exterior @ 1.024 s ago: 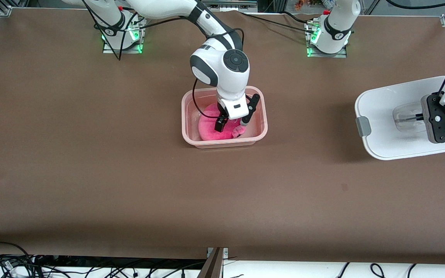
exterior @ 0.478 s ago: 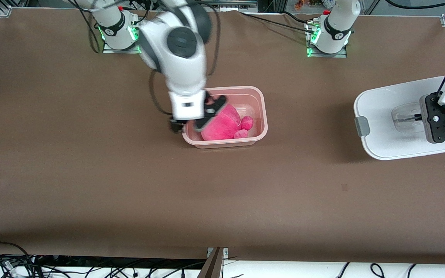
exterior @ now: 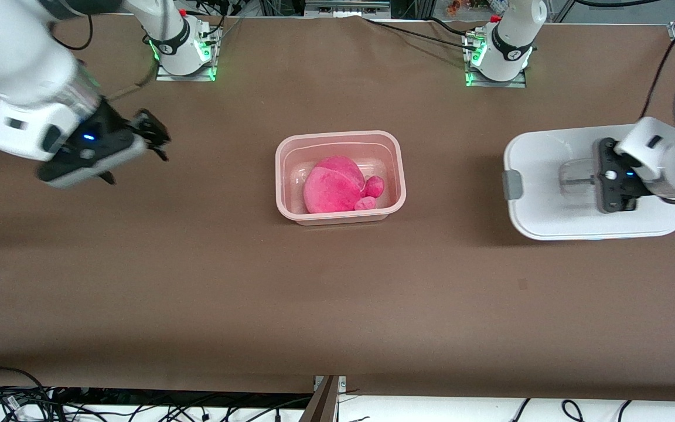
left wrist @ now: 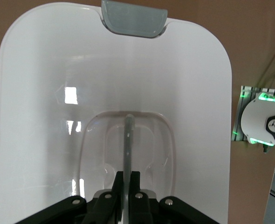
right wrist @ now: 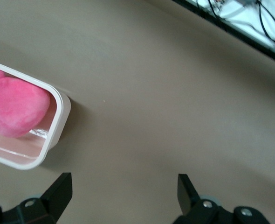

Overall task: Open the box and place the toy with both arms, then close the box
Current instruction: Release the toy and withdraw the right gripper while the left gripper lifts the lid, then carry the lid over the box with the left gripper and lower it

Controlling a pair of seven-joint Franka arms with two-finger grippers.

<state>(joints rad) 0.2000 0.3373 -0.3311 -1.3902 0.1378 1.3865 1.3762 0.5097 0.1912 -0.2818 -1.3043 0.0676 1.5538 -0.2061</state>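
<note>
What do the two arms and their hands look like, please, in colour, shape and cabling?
Both arms are glossy white with rounded segments and dark grey joint caps. The right hand and left hand are black, each showing a small blue light. Black cables trail along the arms, and green lights glow at both bases.

Item count: one box (exterior: 397, 176), one toy (exterior: 334, 191) (lying inside it), one lid (exterior: 542, 176) with one grey clip (exterior: 512, 184) visible, two arm bases (exterior: 182, 50), and two grippers, right gripper (exterior: 153, 136) and left gripper (exterior: 598, 181).
</note>
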